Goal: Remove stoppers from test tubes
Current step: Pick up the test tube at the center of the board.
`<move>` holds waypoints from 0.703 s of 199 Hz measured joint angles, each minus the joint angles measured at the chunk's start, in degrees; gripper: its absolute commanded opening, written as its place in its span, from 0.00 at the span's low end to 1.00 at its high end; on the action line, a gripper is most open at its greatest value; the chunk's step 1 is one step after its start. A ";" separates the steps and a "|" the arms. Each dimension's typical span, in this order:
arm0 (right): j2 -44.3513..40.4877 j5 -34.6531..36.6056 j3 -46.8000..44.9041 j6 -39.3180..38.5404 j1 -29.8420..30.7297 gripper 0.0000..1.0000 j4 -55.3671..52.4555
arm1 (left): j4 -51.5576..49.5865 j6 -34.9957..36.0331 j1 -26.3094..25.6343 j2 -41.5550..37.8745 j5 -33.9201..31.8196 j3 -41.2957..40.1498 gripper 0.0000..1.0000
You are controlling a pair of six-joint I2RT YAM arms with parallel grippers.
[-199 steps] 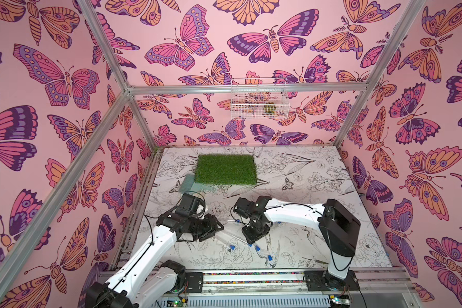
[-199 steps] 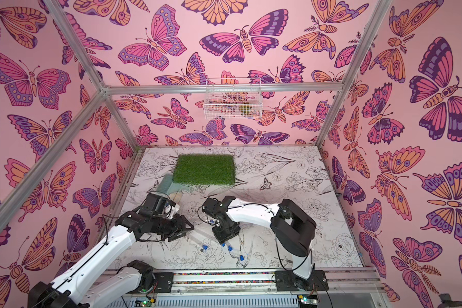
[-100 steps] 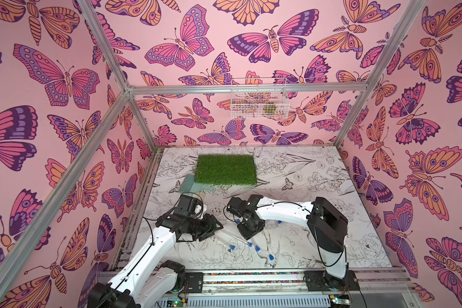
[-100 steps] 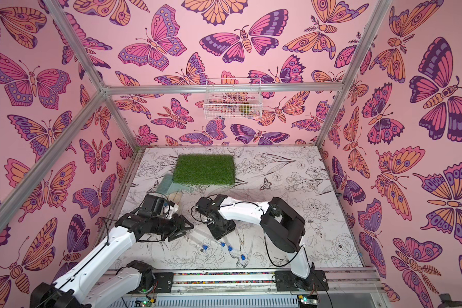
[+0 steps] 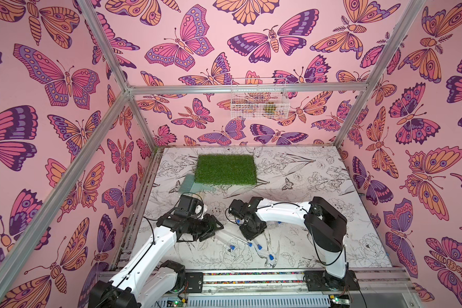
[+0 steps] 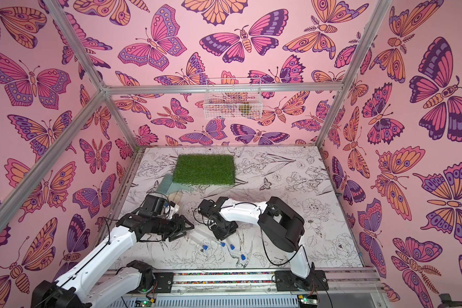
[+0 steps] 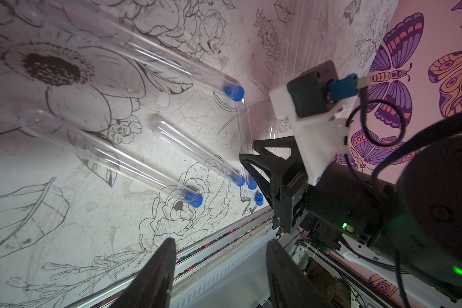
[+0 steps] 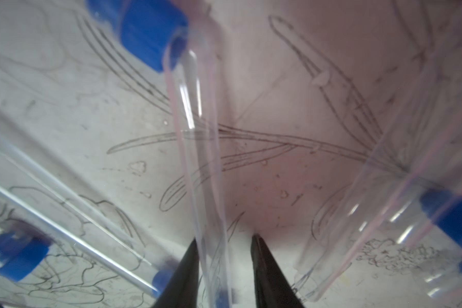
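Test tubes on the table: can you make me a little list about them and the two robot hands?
Test tubes: clear, lying flat on the table
Stoppers: blue, plugging tube ends
Left hand: open, holding nothing
Right hand: fingers either side of one tube, gap on one side, not yet gripping

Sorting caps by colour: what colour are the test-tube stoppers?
Bright blue; the stoppers show best in the left wrist view.
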 measured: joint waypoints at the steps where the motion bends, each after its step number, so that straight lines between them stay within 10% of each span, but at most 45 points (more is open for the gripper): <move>1: -0.04 -0.02 -0.04 0.00 0.00 0.35 0.02 | 0.00 0.00 0.00 0.00 0.02 -0.02 0.57; 140: -6.80 1.86 -7.96 0.37 0.07 0.15 4.09 | 0.11 -0.44 0.33 -0.17 0.59 -0.35 0.58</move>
